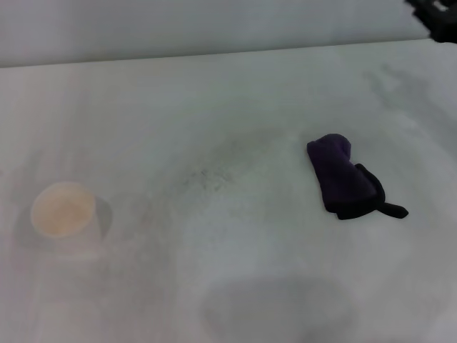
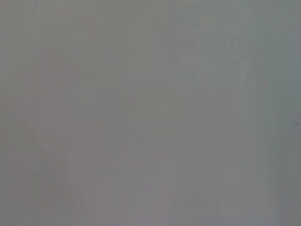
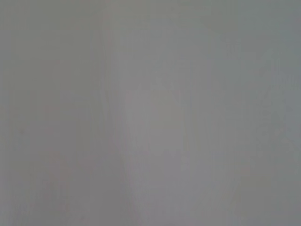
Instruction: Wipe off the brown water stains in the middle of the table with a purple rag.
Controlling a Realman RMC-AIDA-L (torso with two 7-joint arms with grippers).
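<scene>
Head view, purple rag (image 1: 346,177) bunched on table (image 1: 214,107), right of centre

Rag (image 1: 345,177): one, dark purple, bunched up, lying on the right side of the table
Loop (image 1: 393,210): one, black, sticking out at the rag's near right end
Cup (image 1: 63,209): one, white with a tan inside, standing at the left
Table (image 1: 214,100): one, white, with faint grey smudges near the middle
Brown stain: none I can pick out for certain; only grey marks show in the middle
Dark part (image 1: 435,14): one, at the far right corner in the head view, too little showing to name
Wrist views: two, each only a plain grey surface, nothing to count
</scene>
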